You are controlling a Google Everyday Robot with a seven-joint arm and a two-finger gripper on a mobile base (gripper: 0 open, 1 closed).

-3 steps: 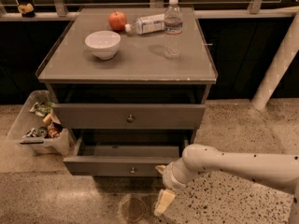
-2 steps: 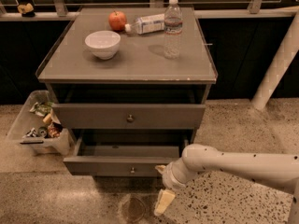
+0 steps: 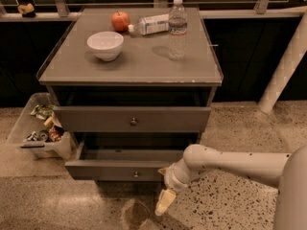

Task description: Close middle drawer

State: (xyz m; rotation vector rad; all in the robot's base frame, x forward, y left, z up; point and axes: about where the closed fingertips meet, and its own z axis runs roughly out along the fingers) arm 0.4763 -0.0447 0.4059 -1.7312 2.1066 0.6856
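Note:
The middle drawer is a wide, shallow grey drawer with a low front panel and a small round knob. It stands pulled well out of the cabinet. Above it the top drawer, with a taller front panel, sticks out a little. The lowest drawer is hidden under the middle one. My gripper hangs at the end of my white arm. It is just in front of the right end of the middle drawer's front panel, pointing down at the floor.
On the cabinet top stand a white bowl, an apple, an upright water bottle and a lying bottle. A clear bin of clutter sits on the floor at the left. A white post stands at the right.

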